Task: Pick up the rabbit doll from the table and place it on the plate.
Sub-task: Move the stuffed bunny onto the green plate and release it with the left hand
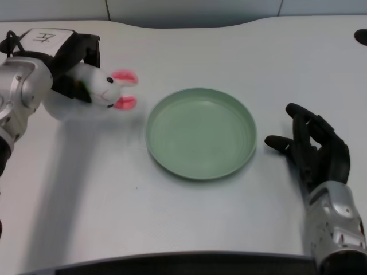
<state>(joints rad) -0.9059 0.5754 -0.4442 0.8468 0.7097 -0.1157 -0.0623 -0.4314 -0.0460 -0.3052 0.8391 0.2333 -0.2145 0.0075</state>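
Surface: white table (189, 229) fills nearly the whole head view, with a dark strip along the bottom edge and a pale wall line at the top.
Nearest, right side: the robot's right hand (314, 150), black, lies on the table just right of the plate with its fingers pointing away from the camera; its silver forearm runs down to the bottom right corner.
Middle: green plate (165, 163), round with a raised rim, sits flat on the table near the centre. Nothing lies in it.
Left side: silver left forearm enters from the left edge and angles up toward the far left corner.
Farther, upper left: left hand (77, 63), black, wraps its fingers around the body of the rabbit doll (103, 86) and holds it.
Doll: white with a dark eye and two pink ears; the head and ears stick out of the hand toward the plate, and a soft shadow lies beneath it. It is left of the plate's rim, not over it.
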